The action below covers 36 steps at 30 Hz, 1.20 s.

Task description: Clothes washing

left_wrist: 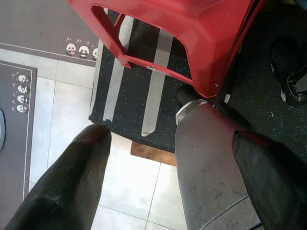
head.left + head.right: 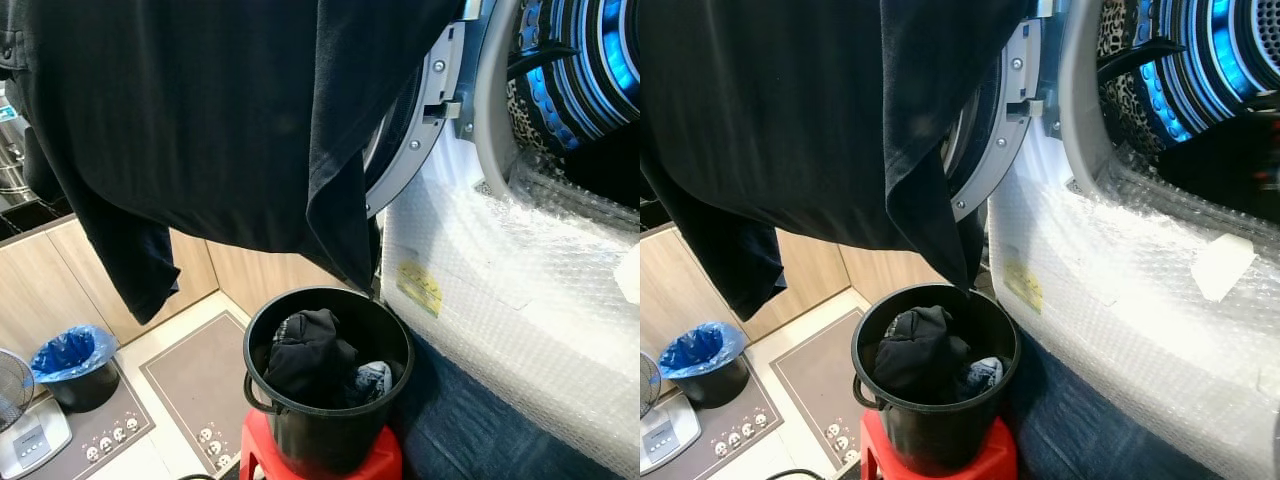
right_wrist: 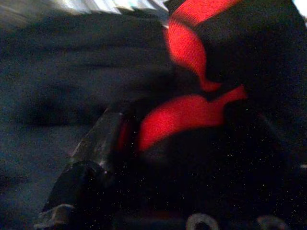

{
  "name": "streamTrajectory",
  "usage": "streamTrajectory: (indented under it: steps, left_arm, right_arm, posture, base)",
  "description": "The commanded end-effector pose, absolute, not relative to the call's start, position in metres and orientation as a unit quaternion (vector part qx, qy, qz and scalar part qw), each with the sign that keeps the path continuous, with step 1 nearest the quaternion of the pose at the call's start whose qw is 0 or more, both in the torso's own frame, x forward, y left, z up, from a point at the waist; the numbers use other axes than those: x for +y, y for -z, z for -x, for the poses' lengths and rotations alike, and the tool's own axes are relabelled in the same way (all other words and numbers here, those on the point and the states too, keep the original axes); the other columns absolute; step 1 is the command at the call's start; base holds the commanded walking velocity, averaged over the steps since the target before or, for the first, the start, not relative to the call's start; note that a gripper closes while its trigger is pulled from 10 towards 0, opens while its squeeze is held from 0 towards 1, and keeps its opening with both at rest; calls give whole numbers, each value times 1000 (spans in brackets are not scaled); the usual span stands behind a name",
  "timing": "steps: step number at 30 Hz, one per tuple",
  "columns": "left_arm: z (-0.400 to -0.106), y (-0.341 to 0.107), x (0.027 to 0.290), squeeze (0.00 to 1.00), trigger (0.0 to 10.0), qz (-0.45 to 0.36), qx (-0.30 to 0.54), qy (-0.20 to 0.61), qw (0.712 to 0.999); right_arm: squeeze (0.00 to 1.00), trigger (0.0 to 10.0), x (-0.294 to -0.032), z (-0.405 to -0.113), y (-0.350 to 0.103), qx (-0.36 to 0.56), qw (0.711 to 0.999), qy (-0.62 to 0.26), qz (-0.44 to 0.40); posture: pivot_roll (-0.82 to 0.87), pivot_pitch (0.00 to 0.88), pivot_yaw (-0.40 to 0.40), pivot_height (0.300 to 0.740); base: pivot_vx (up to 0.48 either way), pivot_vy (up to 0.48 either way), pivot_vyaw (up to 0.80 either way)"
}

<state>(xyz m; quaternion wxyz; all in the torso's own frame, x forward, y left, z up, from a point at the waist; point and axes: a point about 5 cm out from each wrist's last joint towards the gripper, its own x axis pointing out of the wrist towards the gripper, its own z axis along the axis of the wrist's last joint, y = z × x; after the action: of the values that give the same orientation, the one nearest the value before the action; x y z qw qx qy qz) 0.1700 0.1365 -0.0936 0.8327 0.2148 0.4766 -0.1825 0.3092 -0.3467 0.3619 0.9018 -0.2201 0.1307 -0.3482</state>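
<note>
text: none legible | yellow sticker (image 2: 418,288) on washing machine (image 2: 520,300) (print too small to read)

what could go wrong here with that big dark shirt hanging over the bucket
The dark garment hangs wide in front of the washer door, so a trailing end could catch on the door latch or miss the drum opening. Its low tip dangles at the black bucket, which sits on a small red stool; a snag might tip it. The right gripper is buried in dark cloth, so its hold is hard to judge.
</note>
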Motion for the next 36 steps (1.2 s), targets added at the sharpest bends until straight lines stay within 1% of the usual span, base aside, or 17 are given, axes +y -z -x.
streamTrajectory:
  steps: [1, 4, 6, 9, 10, 12, 14, 17, 19, 20, 24, 25, 28, 29, 33, 35, 36]
  left_arm:
    - [-160, 98, 137, 0, 10000, -207, 498, 183, 822]
    - [-159, 99, 138, 0, 10000, -207, 500, 183, 821]
    - [-157, 100, 137, 0, 10000, -207, 502, 184, 820]
    - [-156, 100, 137, 0, 10000, -206, 502, 184, 819]
    - [-155, 100, 137, 0, 10000, -206, 503, 183, 819]
    - [-154, 101, 137, 0, 10000, -205, 505, 182, 819]
    - [-153, 101, 138, 0, 10000, -203, 506, 180, 819]
    - [-152, 101, 138, 0, 10000, -202, 508, 179, 818]
    - [-152, 101, 139, 0, 10000, -202, 508, 179, 818]
    - [-152, 101, 139, 0, 10000, -202, 508, 179, 818]
    - [-151, 102, 140, 0, 10000, -203, 509, 178, 817]
    - [-151, 102, 140, 0, 10000, -203, 509, 178, 817]
    - [-151, 102, 141, 0, 10000, -204, 509, 178, 817]
    - [-151, 102, 141, 0, 10000, -206, 509, 179, 817]
    - [-152, 101, 142, 0, 10000, -209, 508, 180, 816]
    - [-152, 101, 143, 0, 10000, -209, 509, 179, 816]
    - [-152, 101, 143, 0, 10000, -209, 509, 179, 816]
  right_arm:
    - [0, 10000, -360, -300, -385, 99, 855, 423, 284]
    - [0, 10000, -364, -295, -403, 58, 815, 470, 332]
    - [0, 10000, -361, -292, -424, 2, 773, 511, 376]
    - [0, 10000, -358, -292, -431, -21, 772, 516, 370]
    - [0, 10000, -348, -294, -438, -56, 775, 505, 376]
    - [0, 10000, -338, -299, -440, -82, 810, 475, 334]
    - [0, 10000, -328, -299, -445, -120, 821, 455, 324]
    - [0, 10000, -312, -310, -433, -129, 888, 362, 251]
    - [0, 10000, -304, -315, -426, -138, 920, 300, 213]
    - [0, 10000, -304, -315, -426, -138, 920, 300, 213]
    - [0, 10000, -297, -315, -409, -159, 958, 206, 124]
    - [0, 10000, -292, -311, -405, -185, 964, 159, 104]
    - [0, 10000, -286, -307, -398, -200, 972, 100, 77]
    - [0, 10000, -281, -304, -393, -218, 974, 45, 51]
    - [0, 10000, -277, -295, -384, -246, 969, -22, 6]
    - [0, 10000, -265, -284, -378, -275, 957, -87, 21]
    - [0, 10000, -265, -284, -378, -275, 957, -87, 21]
  posture:
    - [-165, 0, -8, 740]
    - [-167, 0, -13, 740]
    - [-166, 0, -16, 740]
    - [-166, 0, -16, 740]
    - [-160, 0, -19, 740]
    - [-160, 0, -18, 740]
    - [-159, 0, -18, 740]
    - [-160, 0, -15, 740]
    - [-160, 0, -13, 740]
    - [-160, 0, -13, 740]
    - [-161, 0, -10, 740]
    - [-164, 0, -2, 740]
    - [-167, 0, 3, 740]
    - [-168, 0, 6, 740]
    - [-170, 0, 12, 740]
    - [-168, 0, 12, 740]
    - [-168, 0, 12, 740]
  base:
    - [0, 0, 0]
    - [0, 0, 0]
    - [0, 0, 0]
    - [0, 0, 0]
    - [0, 0, 0]
    - [0, 0, 0]
    - [0, 0, 0]
    - [0, 0, 0]
    - [0, 0, 0]
    - [0, 0, 0]
    - [0, 0, 0]
    - [0, 0, 0]
    - [0, 0, 0]
    - [0, 0, 0]
    - [0, 0, 0]
    - [0, 0, 0]
    - [0, 0, 0]
